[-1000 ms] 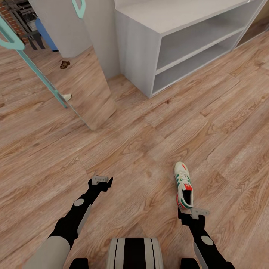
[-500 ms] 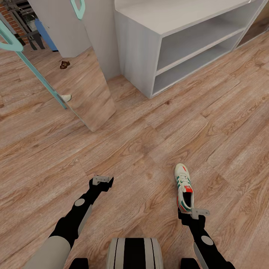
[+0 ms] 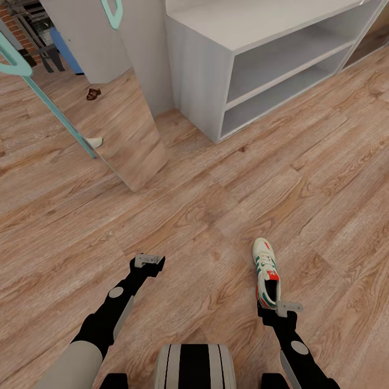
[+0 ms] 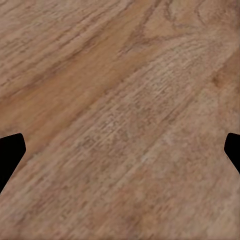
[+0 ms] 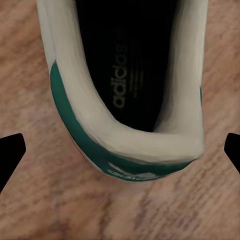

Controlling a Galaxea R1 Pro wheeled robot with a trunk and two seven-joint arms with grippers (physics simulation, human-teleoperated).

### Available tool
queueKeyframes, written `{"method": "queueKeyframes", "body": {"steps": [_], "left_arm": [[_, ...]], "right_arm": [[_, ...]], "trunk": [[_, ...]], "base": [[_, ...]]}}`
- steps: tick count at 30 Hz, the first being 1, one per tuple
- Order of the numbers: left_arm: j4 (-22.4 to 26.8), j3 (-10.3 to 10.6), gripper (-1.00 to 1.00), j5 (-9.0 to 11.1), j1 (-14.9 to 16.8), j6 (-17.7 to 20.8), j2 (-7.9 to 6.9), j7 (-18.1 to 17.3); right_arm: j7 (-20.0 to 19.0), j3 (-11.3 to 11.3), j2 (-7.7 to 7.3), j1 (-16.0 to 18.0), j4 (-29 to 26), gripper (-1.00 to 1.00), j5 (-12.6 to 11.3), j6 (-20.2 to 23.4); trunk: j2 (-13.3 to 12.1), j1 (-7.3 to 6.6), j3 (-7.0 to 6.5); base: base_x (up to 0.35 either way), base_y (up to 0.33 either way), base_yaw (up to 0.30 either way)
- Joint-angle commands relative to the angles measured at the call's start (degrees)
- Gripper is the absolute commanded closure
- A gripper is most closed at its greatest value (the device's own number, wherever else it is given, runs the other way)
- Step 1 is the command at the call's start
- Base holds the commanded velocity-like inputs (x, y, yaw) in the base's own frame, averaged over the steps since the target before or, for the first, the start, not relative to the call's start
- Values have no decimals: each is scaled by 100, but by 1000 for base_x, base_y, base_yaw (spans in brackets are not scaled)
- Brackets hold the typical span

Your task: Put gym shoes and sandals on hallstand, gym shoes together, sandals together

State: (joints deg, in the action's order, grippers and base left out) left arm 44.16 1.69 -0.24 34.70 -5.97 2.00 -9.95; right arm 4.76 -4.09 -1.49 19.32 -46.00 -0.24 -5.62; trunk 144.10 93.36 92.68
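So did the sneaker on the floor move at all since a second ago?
No. The sneaker lies on the same floor planks as before, toe toward the shoe rack, with the right pincer at its heel.

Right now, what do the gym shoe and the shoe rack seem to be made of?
The gym shoe: probably smooth white leather or synthetic, matte, with green trim. The shoe rack: apparently painted or laminated board, pale grey, with flat, even surfaces and no visible grain.

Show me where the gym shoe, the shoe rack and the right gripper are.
gym shoe (image 3: 266,270), head view, on its laced upper.
shoe rack (image 3: 243,21), head view, on its bare top surface.
right gripper (image 3: 288,308), head view, at the fingertips behind the shoe's heel.
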Motion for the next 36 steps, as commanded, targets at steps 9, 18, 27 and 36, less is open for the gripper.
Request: {"method": "queueKeyframes", "body": {"steps": [9, 18, 27, 36], "left_arm": [[-3, -3, -100, -3, 4, -11, 2, -16], [-3, -3, -100, -3, 3, -3, 1, -16], [-3, -6, -100, 3, -4, -1, -4, -16], [-3, -7, -100, 4, -6, -8, -1, -15]], "right_arm": [[16, 10, -1, 2, 6, -100, -3, -16], [16, 21, -1, 2, 4, -100, -2, -14], [16, 22, -1, 2, 3, -100, -2, -13], [16, 20, -1, 2, -2, -100, -2, -12]], "trunk": [[1, -1, 2], [1, -1, 2], [1, -1, 2], [1, -1, 2]], "base": [[1, 0, 0], [0, 0, 0], [3, 0, 0], [62, 0, 0]]}}
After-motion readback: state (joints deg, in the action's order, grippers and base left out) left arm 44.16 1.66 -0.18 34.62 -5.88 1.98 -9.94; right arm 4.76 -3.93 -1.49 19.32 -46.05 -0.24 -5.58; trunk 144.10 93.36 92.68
